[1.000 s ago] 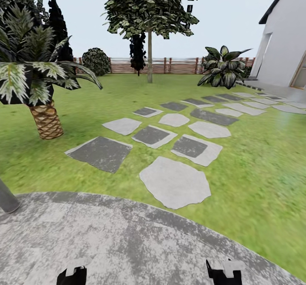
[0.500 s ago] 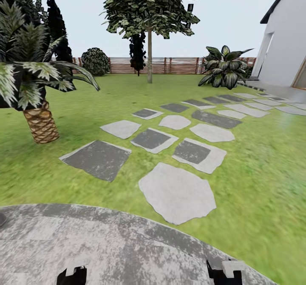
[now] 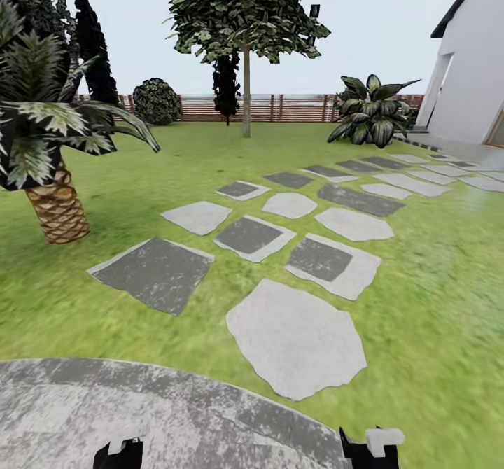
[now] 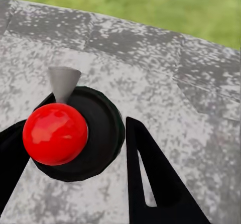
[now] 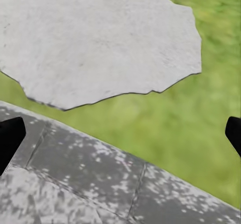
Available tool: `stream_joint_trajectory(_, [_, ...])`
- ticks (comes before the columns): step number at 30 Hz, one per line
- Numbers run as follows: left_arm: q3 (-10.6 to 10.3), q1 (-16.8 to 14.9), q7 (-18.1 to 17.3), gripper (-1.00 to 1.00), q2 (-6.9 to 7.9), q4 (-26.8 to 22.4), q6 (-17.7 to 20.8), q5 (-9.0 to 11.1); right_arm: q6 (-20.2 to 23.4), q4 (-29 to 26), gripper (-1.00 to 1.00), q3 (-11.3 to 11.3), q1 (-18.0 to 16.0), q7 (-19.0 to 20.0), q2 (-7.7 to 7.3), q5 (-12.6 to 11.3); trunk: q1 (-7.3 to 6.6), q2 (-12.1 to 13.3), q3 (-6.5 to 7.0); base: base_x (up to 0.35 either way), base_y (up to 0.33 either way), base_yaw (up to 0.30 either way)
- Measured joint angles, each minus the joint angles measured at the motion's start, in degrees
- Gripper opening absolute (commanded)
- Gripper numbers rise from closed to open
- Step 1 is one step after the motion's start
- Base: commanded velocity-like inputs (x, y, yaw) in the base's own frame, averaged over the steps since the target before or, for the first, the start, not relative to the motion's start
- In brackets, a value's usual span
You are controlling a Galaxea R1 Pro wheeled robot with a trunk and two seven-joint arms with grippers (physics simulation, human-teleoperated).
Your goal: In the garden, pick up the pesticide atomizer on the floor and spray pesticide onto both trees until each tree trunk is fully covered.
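The pesticide atomizer [image 4: 55, 132], with a red round knob, a black disc body and a grey cone nozzle, sits between the black fingers of my left gripper [image 4: 73, 136], which is shut on it above grey speckled paving. One tree [image 3: 246, 7] with a straight bare trunk [image 3: 246, 94] stands far ahead on the lawn, in front of the brown fence [image 3: 294, 107]. Both grippers peek in at the head view's lower edge, left gripper [image 3: 119, 453] and right gripper [image 3: 369, 446]. My right gripper [image 5: 120, 133] is open, holding nothing, over the paving edge and grass.
Stepping stones [image 3: 297, 336] lead across the grass toward a white house [image 3: 469, 70] at the right. A short palm [image 3: 56, 203] stands close on the left. A round bush [image 3: 155, 101], dark cypress-like trees [image 3: 94, 49] and a broad-leaved plant [image 3: 371, 115] line the fence.
The whole view has shifted: the camera moved forward, so the round paving edge slid down and the palm slid left. The grey post at the left edge has left the picture.
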Motion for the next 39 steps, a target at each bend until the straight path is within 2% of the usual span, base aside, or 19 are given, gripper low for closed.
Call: stream_joint_trajectory(39, [0.0, 0.0, 0.0, -1.0, 0.0, -0.1, 0.0, 0.0, 0.0, 0.0, 1.0, 0.0, 0.0, 0.0, 0.0, -0.1, 0.0, 0.0, 0.0, 0.34, 0.0, 0.0])
